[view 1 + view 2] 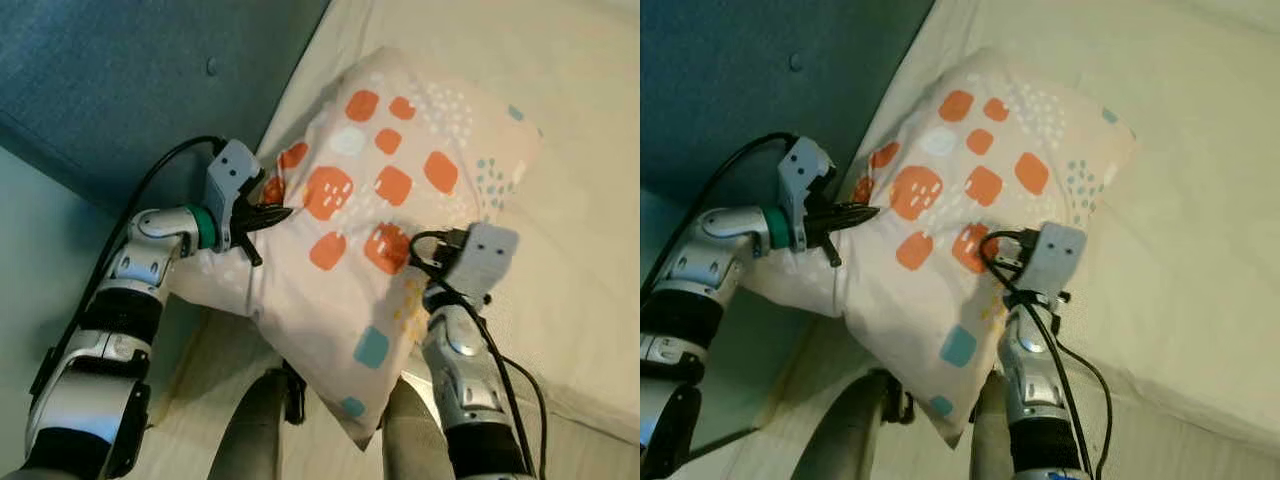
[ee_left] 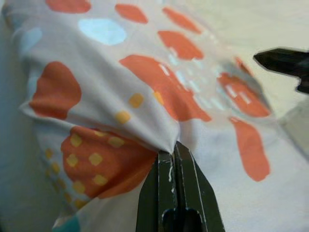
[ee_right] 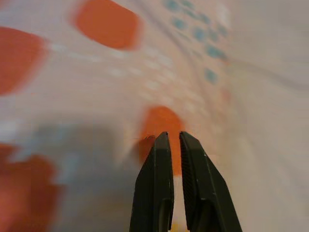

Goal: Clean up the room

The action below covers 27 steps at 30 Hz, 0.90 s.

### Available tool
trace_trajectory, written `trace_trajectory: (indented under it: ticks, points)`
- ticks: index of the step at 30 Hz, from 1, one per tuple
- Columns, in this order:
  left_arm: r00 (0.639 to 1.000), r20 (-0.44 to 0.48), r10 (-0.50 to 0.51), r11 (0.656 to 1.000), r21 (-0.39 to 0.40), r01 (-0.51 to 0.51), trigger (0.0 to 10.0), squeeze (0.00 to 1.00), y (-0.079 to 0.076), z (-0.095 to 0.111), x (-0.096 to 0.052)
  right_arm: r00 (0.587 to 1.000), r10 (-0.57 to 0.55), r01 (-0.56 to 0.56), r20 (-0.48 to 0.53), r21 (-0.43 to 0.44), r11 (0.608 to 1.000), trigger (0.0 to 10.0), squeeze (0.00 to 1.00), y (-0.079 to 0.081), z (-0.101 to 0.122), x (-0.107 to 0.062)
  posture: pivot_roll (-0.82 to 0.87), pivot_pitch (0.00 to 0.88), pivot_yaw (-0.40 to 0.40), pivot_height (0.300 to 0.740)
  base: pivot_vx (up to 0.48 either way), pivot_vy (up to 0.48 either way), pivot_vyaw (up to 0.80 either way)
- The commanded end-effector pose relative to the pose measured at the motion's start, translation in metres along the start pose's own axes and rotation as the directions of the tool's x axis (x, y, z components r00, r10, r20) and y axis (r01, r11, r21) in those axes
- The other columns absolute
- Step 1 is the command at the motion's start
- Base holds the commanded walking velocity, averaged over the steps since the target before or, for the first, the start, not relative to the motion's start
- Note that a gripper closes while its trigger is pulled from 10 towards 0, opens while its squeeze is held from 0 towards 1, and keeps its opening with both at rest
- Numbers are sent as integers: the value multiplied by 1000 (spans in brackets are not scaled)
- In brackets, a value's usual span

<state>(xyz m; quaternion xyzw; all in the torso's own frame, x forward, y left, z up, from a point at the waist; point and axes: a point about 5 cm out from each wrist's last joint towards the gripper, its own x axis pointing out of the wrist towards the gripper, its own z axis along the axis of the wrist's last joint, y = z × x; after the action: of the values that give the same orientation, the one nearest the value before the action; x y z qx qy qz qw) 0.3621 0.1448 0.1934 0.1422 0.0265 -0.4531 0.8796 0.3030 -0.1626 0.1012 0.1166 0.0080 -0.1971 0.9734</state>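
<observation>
The robot stands at the edge of the bed (image 1: 590, 130) with a patterned pillow (image 1: 370, 200) between its two arms, pale fabric with orange squares and a few teal ones. The left gripper (image 1: 272, 214) is clenched on a pinch of the pillowcase at the pillow's left edge; the left wrist view shows its two black fingers (image 2: 176, 188) pressed together with a fold of cloth bunched at their tips. The right gripper (image 3: 172, 137) moves just above the pillow's lower right side, its fingers nearly together, with a narrow gap between them. The pillow runs long from its lower corner near the robot's body up and away toward the far corner lying over the bed sheet, so it hangs half over the mattress, half over the gap beside the blue wall (image 1: 120, 70). I'd judge the next move to be carrying it further onto the bed, away and to the right. The left gripper holds the edge furthest from there, so that arm has more to travel.
</observation>
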Motion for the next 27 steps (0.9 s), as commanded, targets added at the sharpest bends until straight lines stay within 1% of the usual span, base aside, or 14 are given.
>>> trace_trajectory:
  ticks: [1,3,6,9,10,11,12,13,15,16,17,18,20,27]
  points:
    - [999,-5,-39,999,-15,39,0,0,-8,-4,-1,988,-90,96,-126,50,994,10000,0,-9,-26,-12,-66,383,136,726,0,0,0]
    - [998,10,-54,998,-13,54,0,0,-13,1,-3,971,-176,187,-160,55,981,10000,0,-20,-31,-12,-59,379,136,726,0,0,0]
    - [997,21,-69,998,-10,69,0,0,-18,8,-6,958,-227,242,-178,67,968,10000,0,-27,-34,-11,-55,379,137,726,0,0,0]
    - [997,29,-74,997,-9,74,0,0,-20,11,-7,960,-218,240,-175,115,964,10000,0,-26,-33,-8,-49,379,140,726,0,0,0]
    - [997,36,-74,997,-10,75,0,0,-21,15,-9,971,-170,204,-170,206,957,10000,0,-20,-31,-2,-44,378,143,726,0,0,0]
    - [997,36,-74,997,-10,75,0,0,-21,15,-9,971,-170,204,-170,206,957,10000,0,-20,-31,-2,-44,378,143,726,0,0,0]
    - [996,45,-74,997,-12,75,0,0,-23,20,-11,978,-104,160,-178,334,929,10000,0,-11,-28,4,-36,377,145,726,0,0,0]
    - [996,45,-74,997,-12,75,0,0,-23,20,-11,978,-104,160,-178,334,929,10000,0,-11,-28,4,-36,377,145,726,0,0,0]
    - [995,66,-78,997,-16,79,0,0,-25,29,-15,977,-22,126,-212,492,861,10000,0,1,-29,12,-20,374,144,726,0,0,0]
    - [995,66,-78,997,-16,79,0,0,-25,29,-15,977,-22,126,-212,492,861,10000,0,1,-29,12,-20,374,144,726,0,0,0]
    - [993,88,-74,997,-20,76,0,0,-27,37,-18,953,-39,190,-301,490,851,10000,0,0,-40,16,-9,374,143,726,0,0,0]
    - [992,102,-70,997,-26,73,0,0,-29,42,-20,929,-74,241,-362,443,863,10000,0,-5,-49,16,-6,374,143,726,0,0,0]
    - [992,110,-68,997,-31,71,0,0,-30,45,-22,911,-100,275,-401,407,871,10000,0,-8,-54,16,-4,374,143,726,0,0,0]
    - [983,173,-56,997,-51,66,0,0,-34,67,-34,899,-175,323,-401,340,883,10000,0,-23,-47,36,25,368,132,726,0,0,0]
